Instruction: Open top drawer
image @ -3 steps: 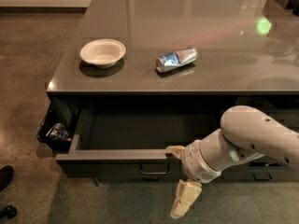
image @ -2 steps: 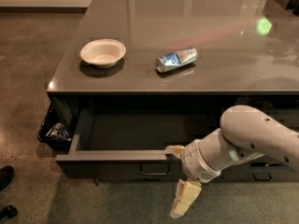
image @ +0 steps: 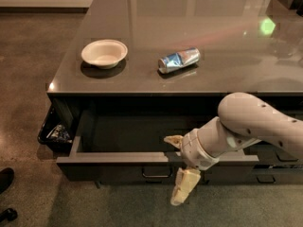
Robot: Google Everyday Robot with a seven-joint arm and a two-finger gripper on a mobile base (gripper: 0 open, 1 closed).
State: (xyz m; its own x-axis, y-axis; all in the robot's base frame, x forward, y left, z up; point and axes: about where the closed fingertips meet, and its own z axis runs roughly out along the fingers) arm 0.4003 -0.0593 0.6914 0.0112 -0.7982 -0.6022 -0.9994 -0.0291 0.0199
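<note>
While your gripper (image: 174, 168) sat spread open astride the top drawer (image: 113, 158) front (drawer well out), a careless retreat could have snagged the rim.

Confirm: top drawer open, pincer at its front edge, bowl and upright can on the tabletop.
Wrong on the can: the camera view shows it lying on its side. The top drawer is open, pincer at its front edge, bowl on the tabletop.

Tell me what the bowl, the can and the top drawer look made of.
Bowl: pale, matte, probably paper or foam. Can: shiny blue-silver metal, likely aluminium, lying on its side. Top drawer: dark grey, flat smooth front, seemingly painted metal. The gripper sits at the drawer's front edge.
</note>
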